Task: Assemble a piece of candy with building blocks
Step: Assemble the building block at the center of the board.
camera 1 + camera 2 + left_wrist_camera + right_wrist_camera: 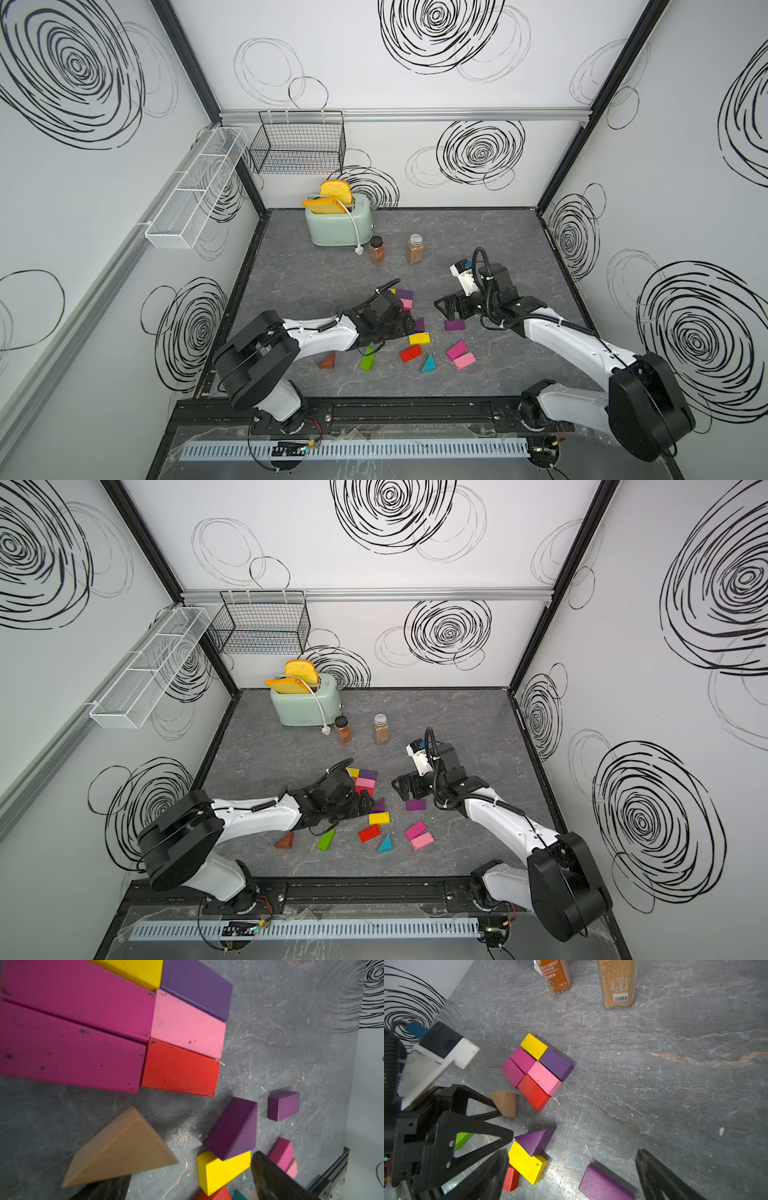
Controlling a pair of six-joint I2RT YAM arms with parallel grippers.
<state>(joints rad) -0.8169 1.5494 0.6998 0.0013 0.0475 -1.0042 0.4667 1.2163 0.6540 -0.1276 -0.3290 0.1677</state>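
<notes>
While both arms reach over the grey marbled tabletop [478,232], the left gripper [405,325] hangs low, jaws spread and empty. In both top views its wrist hides part of the joined slab of bricks [406,298] beside it, and a yellow brick [419,338], red brick [410,353], green wedge [367,360] and teal wedge [428,364] lie near its tips. The right gripper [443,308], likewise spread and holding nothing, hovers just beside a lone purple brick [454,324]. A red sweet pepper jar [377,249], a tan spice jar [414,249] and a mint toaster [337,226] stand well beyond both tools.

Left wrist view: the tan wedge [122,1147] sits just ahead of one of the fingers [276,1178], the purple wedge [232,1128] touches the yellow brick just beside the other, and the slab lies close alongside the tool.

Right wrist view: the purple brick shows between this tool's own fingers [658,1172]. The left gripper's tips stand apart over bare tabletop, one just beside the tan wedge, the other just beside the purple wedge.
</notes>
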